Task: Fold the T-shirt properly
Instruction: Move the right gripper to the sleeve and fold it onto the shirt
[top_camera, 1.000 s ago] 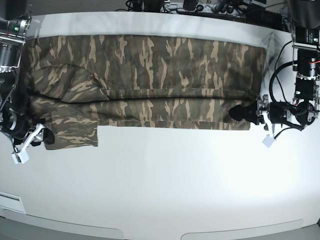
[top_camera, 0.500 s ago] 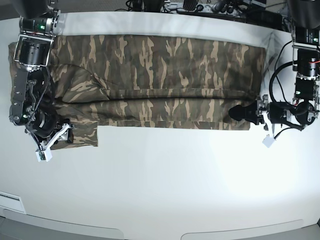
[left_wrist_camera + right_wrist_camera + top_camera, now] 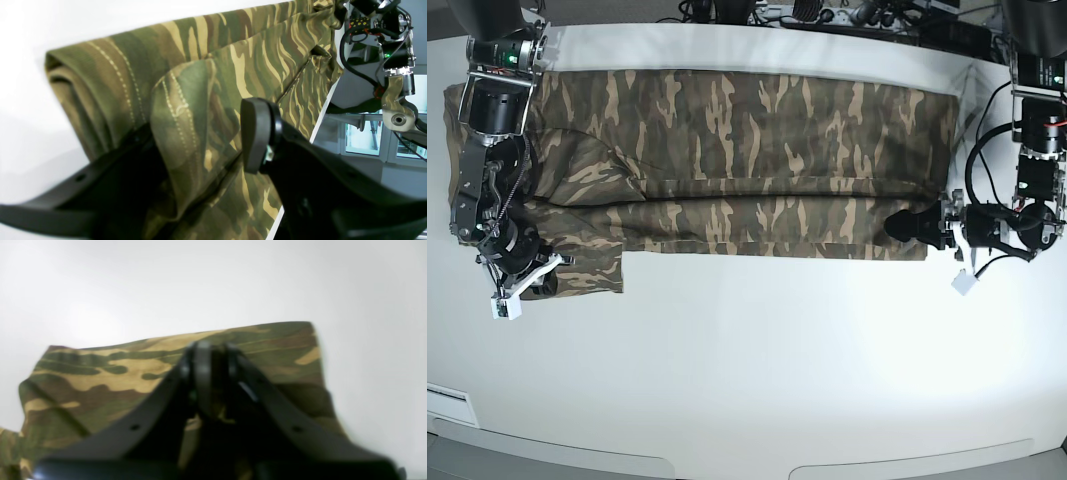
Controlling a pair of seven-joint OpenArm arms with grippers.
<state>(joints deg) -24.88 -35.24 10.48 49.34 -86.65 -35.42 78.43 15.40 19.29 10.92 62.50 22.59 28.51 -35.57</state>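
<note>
A: Starting at the jaws — what is the right gripper [image 3: 211, 353] doing?

B: Its black jaws are standing nearly closed at the tips, and camouflage cloth is showing between them lower down. I am reading that as pinching the sleeve corner of the large olive, brown and tan camouflage cloth T-shirt [image 3: 747, 150], though the wrist picture is blurred.

A: And the left gripper [image 3: 200, 140]?

B: Its jaws are standing part open, with a stitched hem fold of the shirt lying between them. One black pad [image 3: 255, 133] is sitting clear of the cloth, so it is straddling the hem and not squeezing it.

A: Where is the shirt lying?

B: It is lying flat along the far half of the white table [image 3: 767, 380], stretched sideways from one arm to the other, with its near long edge doubled over into a band. The sleeve is poking toward the near side by the right gripper.

A: How is it likely to be handling?

B: Soft, light and limp, I am judging; it is going to sag and drag wherever it is unsupported. Taking hold at stitched hems and corners, through both layers, is looking safest, since single layers are likely to be slipping apart.
</note>
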